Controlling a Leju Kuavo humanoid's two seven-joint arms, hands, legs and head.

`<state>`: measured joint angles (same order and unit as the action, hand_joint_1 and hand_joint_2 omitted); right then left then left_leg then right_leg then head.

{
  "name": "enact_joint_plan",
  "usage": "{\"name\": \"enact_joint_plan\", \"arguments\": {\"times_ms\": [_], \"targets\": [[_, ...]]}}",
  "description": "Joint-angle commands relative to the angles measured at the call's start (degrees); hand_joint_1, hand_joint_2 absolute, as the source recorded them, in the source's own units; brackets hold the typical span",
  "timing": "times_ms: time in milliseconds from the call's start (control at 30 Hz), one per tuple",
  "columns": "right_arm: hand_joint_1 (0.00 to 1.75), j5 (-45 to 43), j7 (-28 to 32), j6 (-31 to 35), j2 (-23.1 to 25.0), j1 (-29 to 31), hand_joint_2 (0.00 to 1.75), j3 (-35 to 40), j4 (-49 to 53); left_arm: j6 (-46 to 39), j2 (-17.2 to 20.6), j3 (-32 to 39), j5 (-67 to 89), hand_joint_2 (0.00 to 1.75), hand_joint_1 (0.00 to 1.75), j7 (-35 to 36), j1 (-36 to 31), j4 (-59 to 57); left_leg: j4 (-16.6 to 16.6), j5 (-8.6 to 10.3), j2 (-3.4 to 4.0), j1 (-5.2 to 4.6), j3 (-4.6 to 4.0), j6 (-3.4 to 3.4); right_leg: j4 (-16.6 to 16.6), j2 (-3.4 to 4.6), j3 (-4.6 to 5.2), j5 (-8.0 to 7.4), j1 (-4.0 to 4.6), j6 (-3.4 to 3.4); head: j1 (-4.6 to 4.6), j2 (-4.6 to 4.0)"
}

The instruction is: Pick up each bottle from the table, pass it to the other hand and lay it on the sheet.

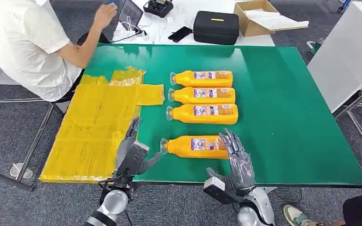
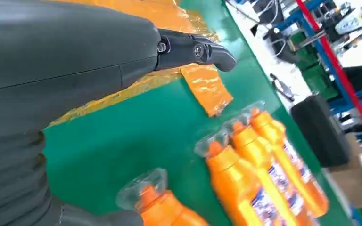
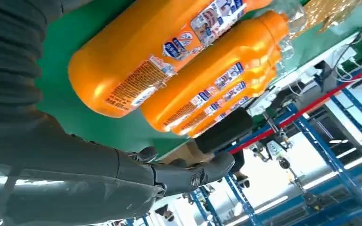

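- The nearest bottle (image 1: 195, 146) lies on its side at lower centre of the head view, on the green table (image 1: 292, 117).
- The right hand (image 1: 238, 162) and left hand (image 1: 131, 153) flank it, fingers spread, empty.
- It looks rigid, smooth and likely slippery; the labelled mid-body seems the best hold.
- The yellow sheet (image 1: 89, 132) lies centre-left.
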<state>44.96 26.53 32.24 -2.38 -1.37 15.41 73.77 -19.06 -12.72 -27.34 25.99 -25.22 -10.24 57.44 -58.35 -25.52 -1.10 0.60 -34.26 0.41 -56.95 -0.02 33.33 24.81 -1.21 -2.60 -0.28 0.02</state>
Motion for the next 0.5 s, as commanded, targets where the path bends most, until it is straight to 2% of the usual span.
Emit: {"name": "enact_joint_plan", "arguments": {"times_ms": [33,500], "targets": [[0.0,0.5,-0.5,0.6,-0.2,0.3,1.75,-0.9,-2.1,0.3,1.0,-1.6,1.0,1.75,0.0,0.4,-2.2,-5.3,0.0,0.0,0.05,0.03,0.08,0.0,0.1,-0.01,-0.09,-0.02,0.05,0.08,0.0,-0.02],[0.0,0.9,-2.5,-0.7,-1.2,1.4,1.75,-0.2,-4.3,3.4,0.6,-0.2,-3.9,1.75,0.0,-1.6,-1.1,-4.0,0.0,-0.01,0.13,0.03,0.12,0.01,0.1,0.06,-0.11,-0.04,0.05,0.1,0.0,-0.02]]}}
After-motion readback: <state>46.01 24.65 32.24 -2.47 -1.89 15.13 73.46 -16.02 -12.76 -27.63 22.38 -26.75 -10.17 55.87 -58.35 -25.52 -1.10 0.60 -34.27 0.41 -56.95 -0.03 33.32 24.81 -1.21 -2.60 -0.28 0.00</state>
